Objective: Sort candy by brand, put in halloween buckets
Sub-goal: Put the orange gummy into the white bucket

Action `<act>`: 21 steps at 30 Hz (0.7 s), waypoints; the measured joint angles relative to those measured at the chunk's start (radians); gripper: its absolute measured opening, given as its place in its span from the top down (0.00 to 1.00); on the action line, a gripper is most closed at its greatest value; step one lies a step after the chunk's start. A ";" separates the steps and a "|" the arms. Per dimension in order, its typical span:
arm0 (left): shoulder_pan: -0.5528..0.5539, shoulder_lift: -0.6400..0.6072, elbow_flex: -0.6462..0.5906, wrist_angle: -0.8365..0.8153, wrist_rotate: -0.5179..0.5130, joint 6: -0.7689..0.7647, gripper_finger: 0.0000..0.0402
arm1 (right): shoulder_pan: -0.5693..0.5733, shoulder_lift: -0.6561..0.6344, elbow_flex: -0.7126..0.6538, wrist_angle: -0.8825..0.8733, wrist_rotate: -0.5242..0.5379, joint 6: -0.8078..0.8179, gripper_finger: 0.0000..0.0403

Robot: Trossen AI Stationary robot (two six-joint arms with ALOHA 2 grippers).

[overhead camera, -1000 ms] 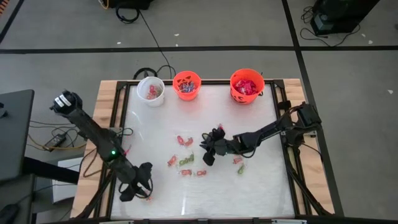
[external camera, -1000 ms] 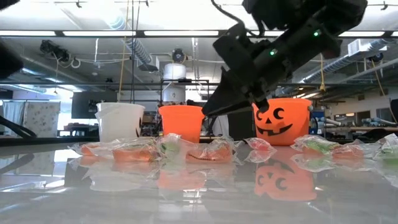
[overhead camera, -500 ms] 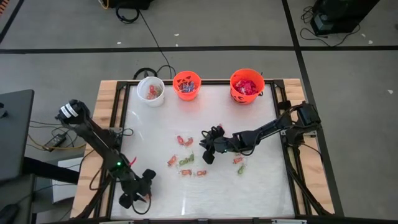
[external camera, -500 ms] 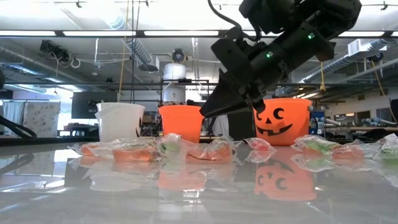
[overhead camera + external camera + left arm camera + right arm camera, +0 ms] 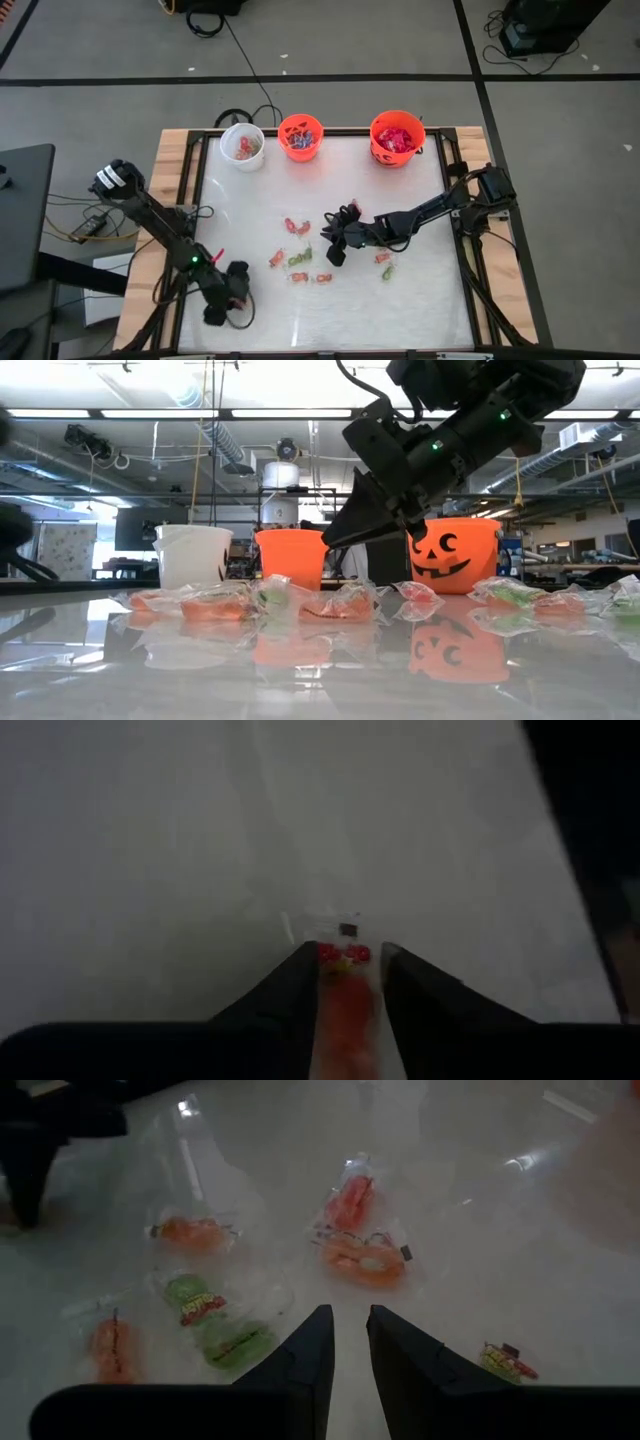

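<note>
Candy (image 5: 297, 260) lies loose in a cluster mid-worktop (image 5: 400, 300), well apart from the white bucket (image 5: 242, 146), small orange bucket (image 5: 300, 136) and larger orange bucket (image 5: 397, 137) lined along the far edge. The left gripper (image 5: 345, 965), near the worktop's front-left corner, has its fingers closing around a red wrapped piece (image 5: 343, 990), and that slick wrapper could slide out on the long carry if the pinch is shallow. The right gripper (image 5: 345, 1342) hovers over the cluster with fingers nearly pressed together and empty, so descending like that would likely shove pieces aside.

No readable txt/labels anywhere; candy wrappers (image 5: 205, 1305) too blurry to read.
</note>
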 joint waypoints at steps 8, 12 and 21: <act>0.133 -0.140 -0.002 -0.119 -0.120 0.012 0.83 | 0.000 0.000 0.000 0.048 0.006 0.001 0.80; 0.234 -0.222 -0.002 -0.187 -0.168 0.022 0.87 | 0.014 0.000 0.000 0.051 0.004 0.039 0.80; 0.539 -0.489 -0.002 -0.378 -0.366 0.072 0.88 | 0.099 0.000 0.000 0.061 0.002 0.055 0.80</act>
